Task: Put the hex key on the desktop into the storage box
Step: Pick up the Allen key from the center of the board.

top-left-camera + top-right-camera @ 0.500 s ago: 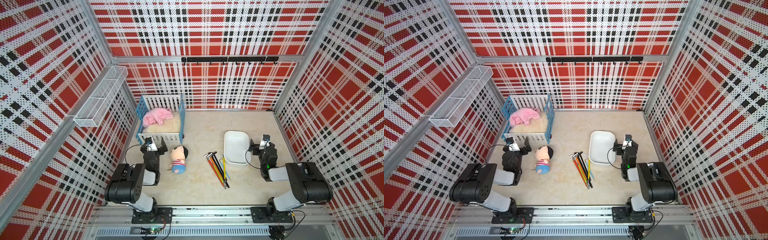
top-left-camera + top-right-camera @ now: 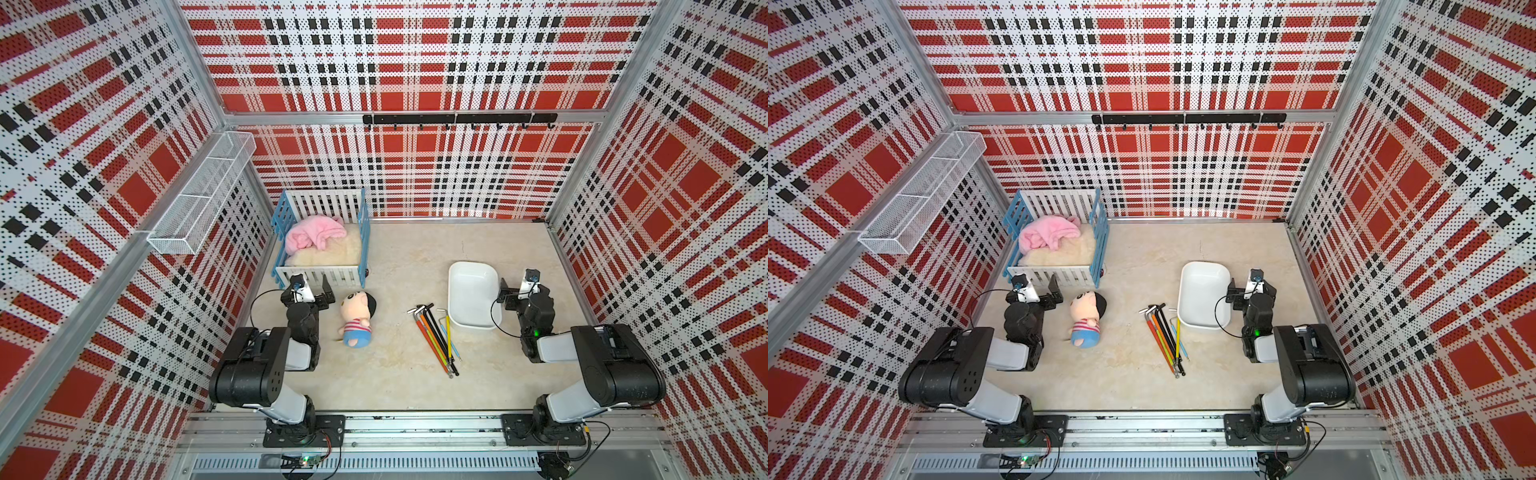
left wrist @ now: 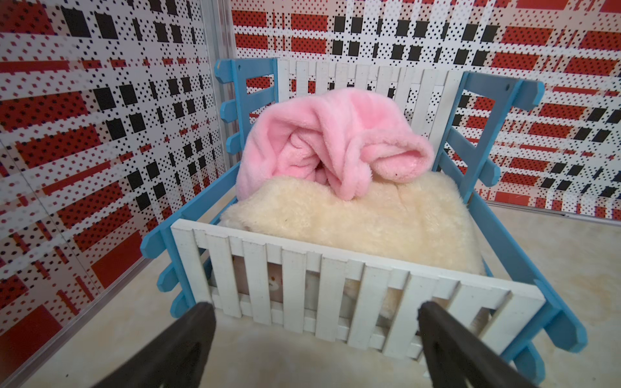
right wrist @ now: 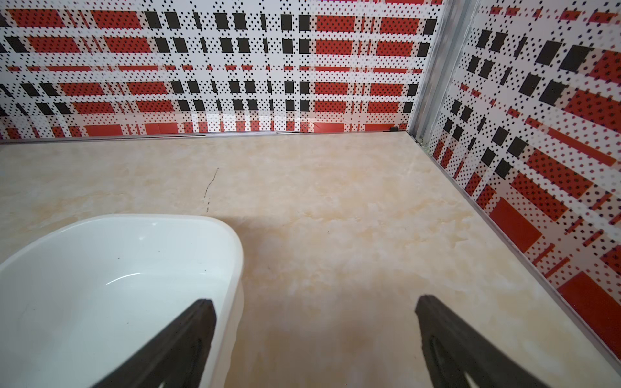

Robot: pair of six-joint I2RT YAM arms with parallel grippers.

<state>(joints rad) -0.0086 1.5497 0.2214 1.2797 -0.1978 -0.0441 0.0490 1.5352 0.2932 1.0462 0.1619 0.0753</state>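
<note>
Several hex keys (image 2: 434,336) (image 2: 1165,336) with orange, black, yellow and blue shafts lie bundled on the beige desktop (image 2: 415,249), just left of the storage box. The white storage box (image 2: 471,295) (image 2: 1204,295) (image 4: 100,285) is empty. My right gripper (image 2: 521,286) (image 2: 1250,286) (image 4: 316,302) is open and empty beside the box's right wall, low over bare desktop. My left gripper (image 2: 309,286) (image 2: 1036,286) (image 3: 316,307) is open and empty in front of the crib's white slats, far left of the keys. Neither wrist view shows the keys.
A blue-and-white toy crib (image 2: 322,245) (image 3: 336,289) holding a pink blanket (image 3: 322,141) stands at the back left. A plush doll (image 2: 357,318) lies between the left arm and the keys. A wire basket (image 2: 203,195) hangs on the left wall and a black hook rail (image 2: 457,119) on the back wall.
</note>
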